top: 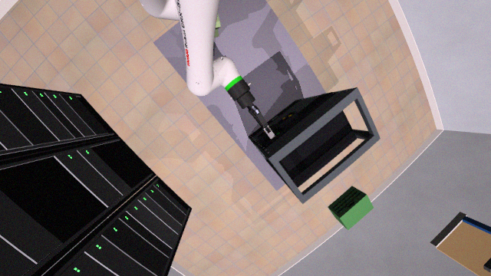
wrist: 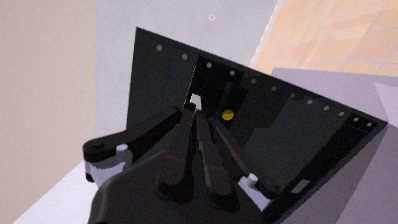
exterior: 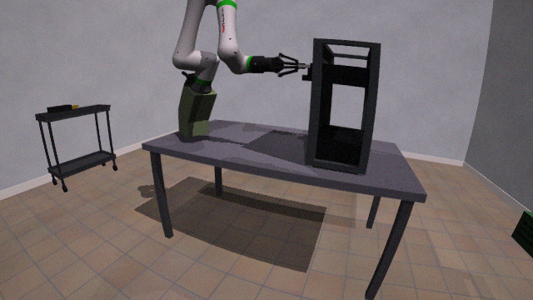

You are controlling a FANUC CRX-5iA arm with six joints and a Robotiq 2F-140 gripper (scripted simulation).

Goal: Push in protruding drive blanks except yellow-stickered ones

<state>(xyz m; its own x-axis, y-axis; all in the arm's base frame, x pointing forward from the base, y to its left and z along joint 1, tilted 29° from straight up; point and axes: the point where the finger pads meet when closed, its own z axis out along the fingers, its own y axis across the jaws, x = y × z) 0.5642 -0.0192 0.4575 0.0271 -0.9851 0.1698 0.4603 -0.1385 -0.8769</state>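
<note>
The white six-joint arm (exterior: 226, 39) reaches level across the grey rectangular tabletop (exterior: 266, 160) toward the tall black open-frame rack (exterior: 317, 104), which stands upright near the right end of that tabletop, and the black two-finger gripper (exterior: 303, 66) is right up at the rack's front face, high up near its top. The fingers are pressed fully together with nothing between them, their small pale tips against the dark upper bay; from the side a short dark block (exterior: 307, 75) juts out of the rack's front just below the fingertips. In the wrist view a round yellow sticker (wrist: 227, 115) shows just right of the closed fingers on the neighbouring blank, apart from the tips. A row of small pale rivets (wrist: 274, 88) runs along the rack's front rail. There is red lettering down the arm's forearm (top: 189, 57), too small and blurred to read. From above, the arm comes in from the top of the picture and the fingertips sit at the rack's front left corner; a green box (top: 350, 207) lies on the floor near the rack, black server cabinets (top: 57, 126) with green lights fill the left, and a black two-shelf cart (exterior: 43, 117) stands by the far wall.
</note>
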